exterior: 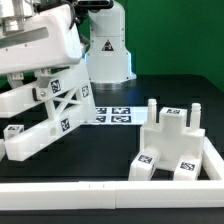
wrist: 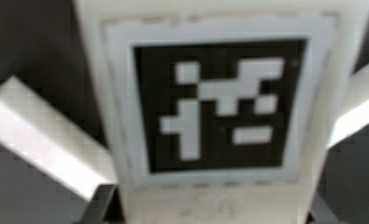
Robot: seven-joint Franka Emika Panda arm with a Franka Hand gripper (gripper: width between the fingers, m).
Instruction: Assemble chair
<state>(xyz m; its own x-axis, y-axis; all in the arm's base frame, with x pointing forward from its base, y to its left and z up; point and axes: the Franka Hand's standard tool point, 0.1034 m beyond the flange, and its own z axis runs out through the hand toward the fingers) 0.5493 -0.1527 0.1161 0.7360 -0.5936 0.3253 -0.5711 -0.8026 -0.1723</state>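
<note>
My gripper [exterior: 47, 82] is at the exterior view's upper left, shut on a white chair frame piece [exterior: 58, 112] with crossed braces and several tags. The piece hangs tilted, its low end [exterior: 20, 143] near the table. In the wrist view, a white bar [wrist: 216, 60] of this piece with a large tag fills the picture, and my gripper [wrist: 216, 205] holds it between dark fingers [wrist: 103, 203] on either side. A second blocky white chair part [exterior: 172, 142] with upright posts and tags sits at the exterior view's right, apart from my gripper.
The long plain white border rail [exterior: 100, 192] runs along the front and turns up the exterior view's right side [exterior: 212, 150], with the blocky part in its corner. The marker board [exterior: 115, 113] lies flat mid-table. The robot base [exterior: 105, 50] stands behind it.
</note>
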